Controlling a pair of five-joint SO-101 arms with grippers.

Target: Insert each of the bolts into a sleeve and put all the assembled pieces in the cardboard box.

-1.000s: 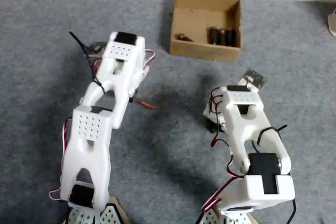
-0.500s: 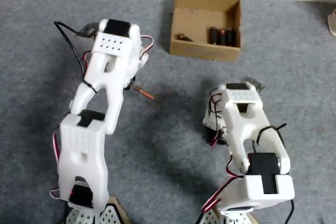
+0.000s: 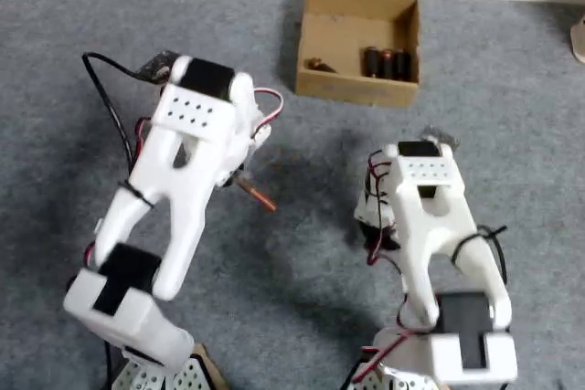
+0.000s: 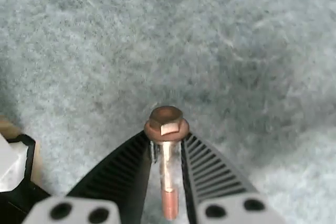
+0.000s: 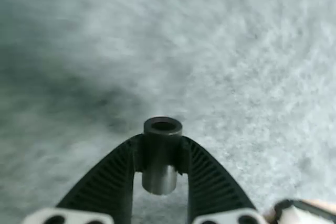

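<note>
Since a second ago the left arm has swung back, carrying the bolt [image 4: 168, 166] higher over the grey mat [image 3: 302, 253]. The left gripper [image 4: 167, 140] pinches its shank just under the head. The right gripper [image 5: 161, 148] clamps the sleeve [image 5: 161, 156], bore facing outward. Both pieces look light, stiff and smooth, so they probably twist easily; hold them mid-body. The cardboard box [image 3: 355, 89] sits well apart.

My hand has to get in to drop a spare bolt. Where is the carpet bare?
Bare carpet lies between the two arms, near their bases, and right of the cardboard box. Crowded: around the left claw's bolt and inside the box.
</note>
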